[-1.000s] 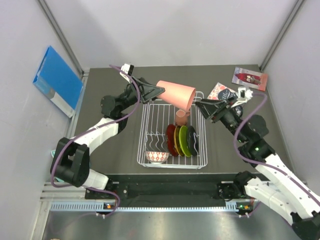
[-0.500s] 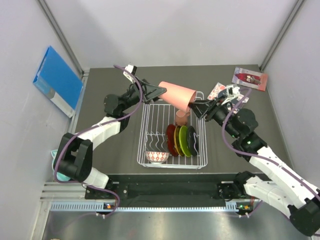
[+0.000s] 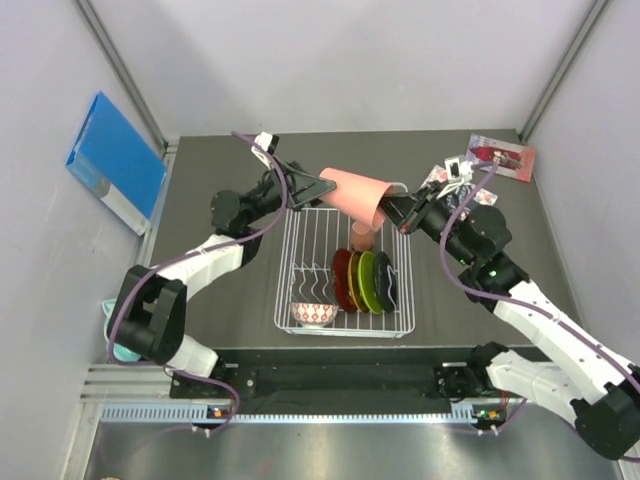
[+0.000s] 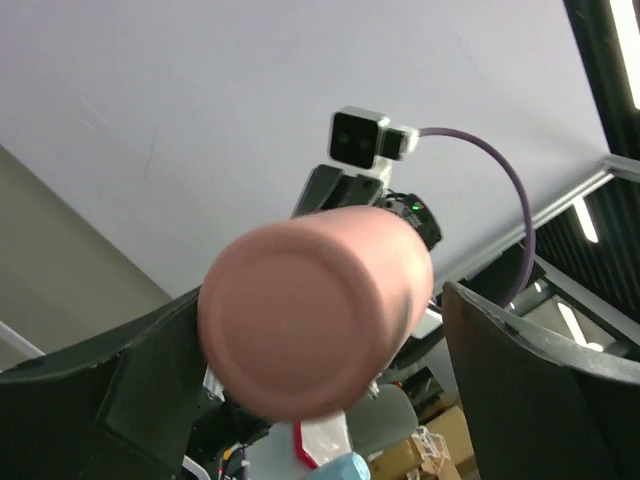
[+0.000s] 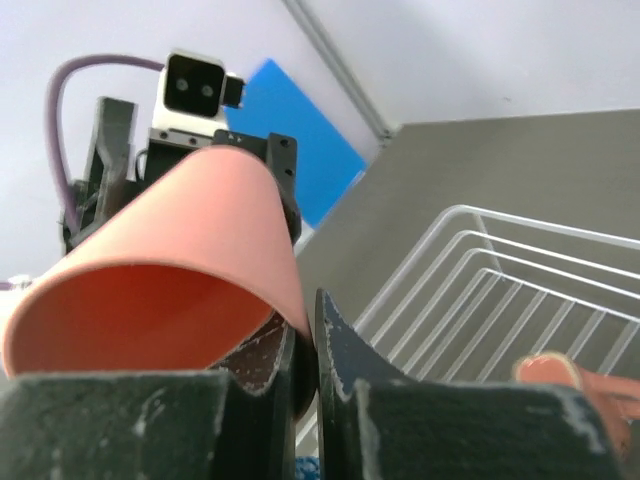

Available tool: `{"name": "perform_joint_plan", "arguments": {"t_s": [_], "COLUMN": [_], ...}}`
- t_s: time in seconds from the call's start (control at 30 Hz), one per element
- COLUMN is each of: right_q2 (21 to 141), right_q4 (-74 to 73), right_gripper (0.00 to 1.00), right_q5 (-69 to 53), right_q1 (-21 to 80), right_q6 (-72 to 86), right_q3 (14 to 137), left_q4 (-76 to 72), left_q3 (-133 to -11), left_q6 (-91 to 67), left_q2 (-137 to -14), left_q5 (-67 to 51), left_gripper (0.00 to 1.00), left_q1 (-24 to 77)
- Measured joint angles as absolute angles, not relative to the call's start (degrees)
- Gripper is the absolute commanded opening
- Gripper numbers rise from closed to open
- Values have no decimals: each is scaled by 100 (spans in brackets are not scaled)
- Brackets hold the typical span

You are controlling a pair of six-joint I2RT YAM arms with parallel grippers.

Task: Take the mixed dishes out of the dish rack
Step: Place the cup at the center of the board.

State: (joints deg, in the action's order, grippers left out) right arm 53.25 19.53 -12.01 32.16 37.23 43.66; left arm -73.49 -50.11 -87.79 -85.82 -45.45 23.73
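Upper centre: tall pink cup [image 3: 358, 192] lifted clear of white wire dish rack [image 3: 290, 270], right gripper [image 3: 386, 208] pinching its rim, left gripper [image 3: 325, 187] wide around its base; salmon mug [image 3: 361, 236], coloured plates [image 3: 365, 281], patterned bowl [image 3: 313, 313] not yet unloaded.

A blue folder [image 3: 115, 160] is propped against the left wall beside the dark surface [image 3: 195, 180], a red printed booklet [image 3: 500, 155] is laid flat at the far right corner, and a patterned booklet [image 3: 432, 181] is partly hidden nearby.
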Motion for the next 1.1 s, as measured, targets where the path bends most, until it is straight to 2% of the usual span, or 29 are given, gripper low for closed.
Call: {"name": "perform_joint_plan", "arguments": {"t_s": [0.1,0.3,0.43,0.57,0.7,0.9,1.1], "right_q2": [5100,4906,5502,6571,7439,7747,7533], "right_q4": [1175,-1203,-2589,-3782,-4370,-4858,-4919], "right_gripper": [0,0,0,0,0,0,0], "right_q5": [-609,1909,2947,2932,2596,2121,2261], "right_q1": [3236,2930,2119,854,183,-1299,-1413], "right_q6": [3452,3061,3094,3391,3682,4034,4071], "right_q3": [4633,5999,7238,8270,7992,6781,6357], "left_q4": [-6604,-3035,-1352,-5,1162,1927,2119], "left_q3": [-5013,-5159,-5529,-5828,-5830,-5653,-5520], "left_q6": [-8359,-6606,-5935,-5555,-5389,-5374,-5376], "left_q2": [-8471,-7365,-6923,-6912,-6873,-6600,-6504], "left_q5": [-4482,-2893,-1780,-819,-36,506,565], "left_gripper": [99,99,99,99,99,99,99], "left_q1": [2390,2418,2449,2663,2832,2825,2825]}}
